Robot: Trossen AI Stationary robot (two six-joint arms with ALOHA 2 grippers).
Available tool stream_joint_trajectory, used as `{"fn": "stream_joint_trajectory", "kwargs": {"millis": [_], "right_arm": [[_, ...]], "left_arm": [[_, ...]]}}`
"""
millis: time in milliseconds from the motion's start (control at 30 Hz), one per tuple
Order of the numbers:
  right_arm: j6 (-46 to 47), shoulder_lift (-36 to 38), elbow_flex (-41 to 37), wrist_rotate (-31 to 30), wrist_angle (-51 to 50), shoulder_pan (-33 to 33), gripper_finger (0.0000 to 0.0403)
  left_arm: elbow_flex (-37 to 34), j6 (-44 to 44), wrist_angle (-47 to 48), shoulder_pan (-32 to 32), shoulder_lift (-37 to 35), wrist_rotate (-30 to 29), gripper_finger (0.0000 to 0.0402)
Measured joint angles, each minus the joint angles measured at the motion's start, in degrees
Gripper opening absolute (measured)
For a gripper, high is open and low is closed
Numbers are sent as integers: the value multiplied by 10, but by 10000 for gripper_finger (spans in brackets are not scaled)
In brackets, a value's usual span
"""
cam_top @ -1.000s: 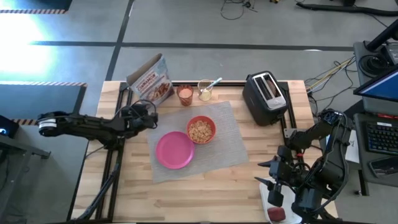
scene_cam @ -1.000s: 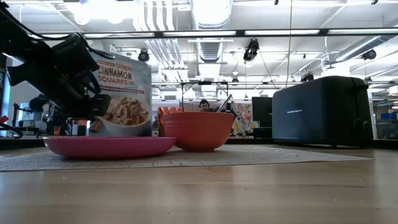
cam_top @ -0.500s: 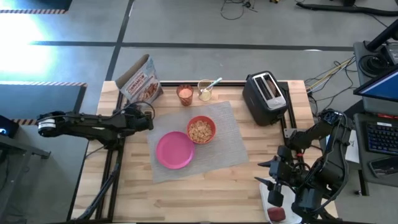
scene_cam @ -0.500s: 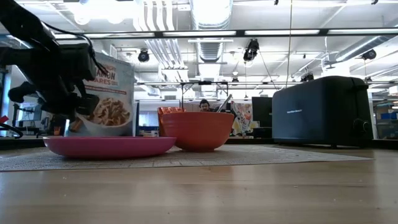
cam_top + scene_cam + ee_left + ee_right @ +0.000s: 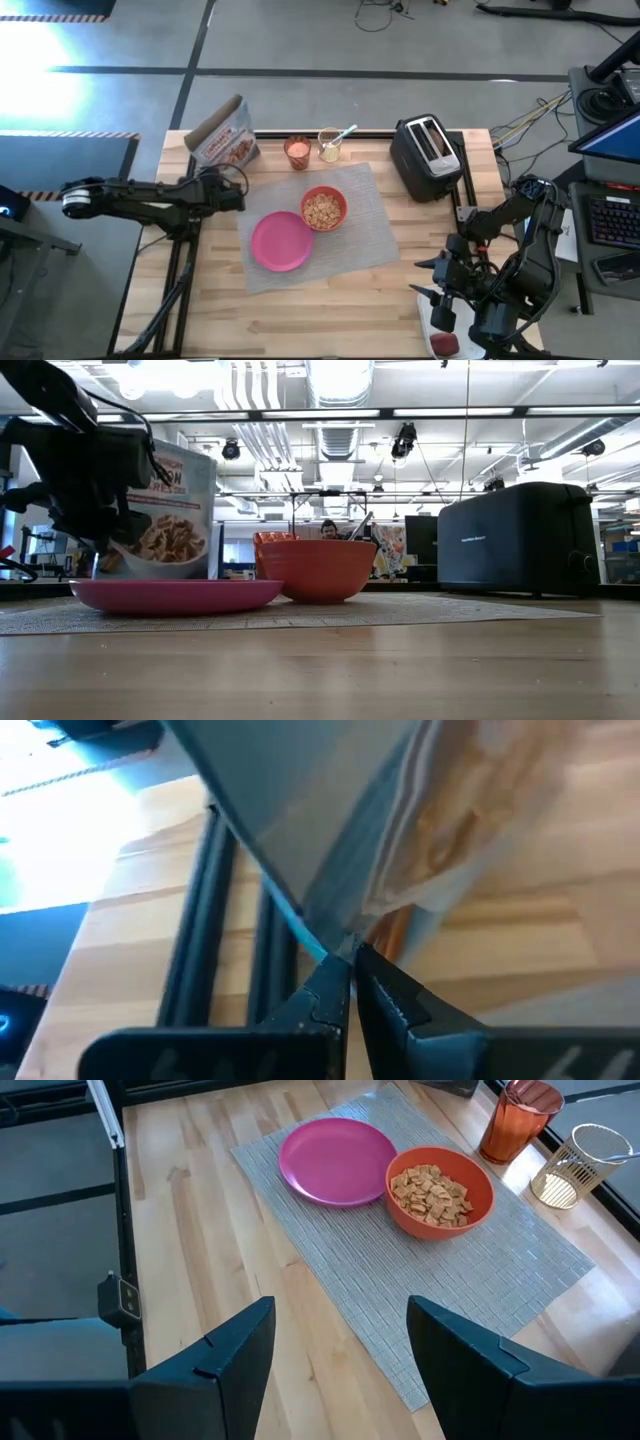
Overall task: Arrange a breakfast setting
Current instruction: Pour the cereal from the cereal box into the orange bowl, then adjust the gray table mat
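Observation:
My left gripper [image 5: 226, 186] is shut on a cereal box [image 5: 222, 137] at the table's far left; the box also shows in the low view [image 5: 170, 510]. On the grey mat [image 5: 370, 225] lie the pink plate [image 5: 280, 241] and the orange-red bowl [image 5: 323, 208] filled with cereal. The orange cup [image 5: 297, 151] and a wire cup with the spoon [image 5: 344, 132] stand behind the mat. My right gripper [image 5: 340, 1360] is open and empty over the near right corner, above the red apple [image 5: 443, 343]. No toast slice shows. My left gripper has its two shut fingers low on the box's side edge. The box's printed front shows beside it. The box stands roughly upright, its printed front toward the near edge. The plate hides its bottom edge.
A black toaster [image 5: 428, 155] stands at the far right of the table. A white plate [image 5: 440, 325] with the apple sits at the near right corner, under the right arm. Bare wood lies along the near edge [image 5: 330, 320].
My left gripper has gone toward the table's left edge, still shut on the cereal box. The box has travelled with it away from the cup and bowl, and has turned somewhat.

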State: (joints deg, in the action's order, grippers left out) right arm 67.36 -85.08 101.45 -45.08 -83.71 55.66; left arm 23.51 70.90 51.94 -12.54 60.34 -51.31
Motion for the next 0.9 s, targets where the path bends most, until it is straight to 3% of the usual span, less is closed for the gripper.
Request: {"fn": "stream_joint_trajectory", "kwargs": {"millis": [200,533,733,900], "right_arm": [[1,0,0,0,0,0,215],[0,0,0,0,0,0,215],[1,0,0,0,0,0,215],[1,0,0,0,0,0,215]], "left_arm": [[33,-71,-3,7,0,46,16],[43,-129,13,8,0,60,92],[36,-152,1,9,0,144,129],[38,-209,-34,25,0,227,134]]}}
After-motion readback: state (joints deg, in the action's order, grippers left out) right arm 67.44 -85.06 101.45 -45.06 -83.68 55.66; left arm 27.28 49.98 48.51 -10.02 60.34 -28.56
